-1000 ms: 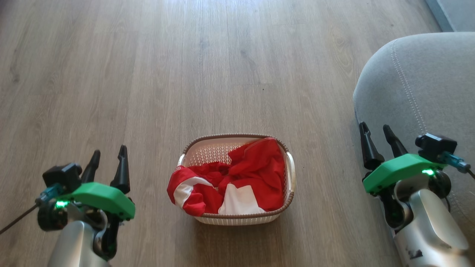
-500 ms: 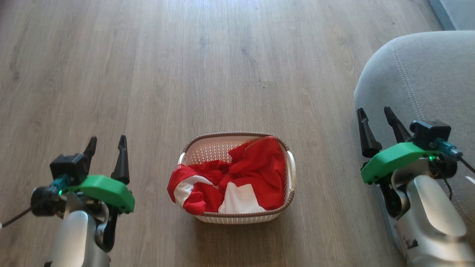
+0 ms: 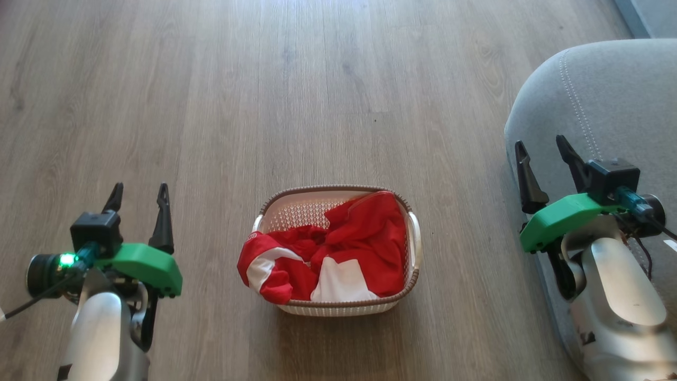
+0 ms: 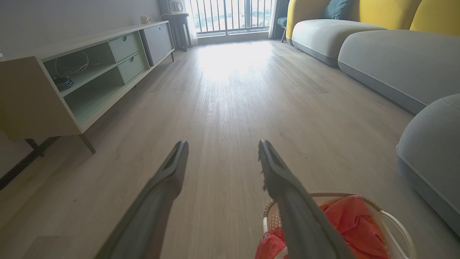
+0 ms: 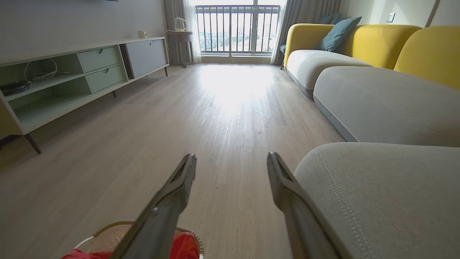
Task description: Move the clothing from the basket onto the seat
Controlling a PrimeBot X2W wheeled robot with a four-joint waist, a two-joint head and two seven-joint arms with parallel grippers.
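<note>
Red and white clothing (image 3: pixel 338 254) lies bunched in the cream basket (image 3: pixel 296 203) on the wood floor, one red and white sleeve hanging over the basket's left rim. The grey seat (image 3: pixel 608 106) rises at the right edge. My left gripper (image 3: pixel 138 189) hangs open to the left of the basket, well apart from it. Beside the seat's rounded corner, my right gripper (image 3: pixel 540 143) is open too, with nothing between its fingers. The left wrist view has the basket (image 4: pixel 391 219) and clothing (image 4: pixel 348 223) at lower right; the right wrist view has the seat (image 5: pixel 388 194) on the right.
A low TV cabinet (image 5: pixel 72 72) on thin legs lines the left wall. Grey and yellow sofa sections (image 5: pixel 377 90) run along the right side beyond the seat. A balcony window with railings (image 5: pixel 233 32) closes the far end. Bare wood floor (image 3: pixel 317 106) stretches ahead of the basket.
Both grippers have risen in the head view, away from its bottom edge, still open. The basket and clothing have shifted slightly upward in the picture as the camera moved.
</note>
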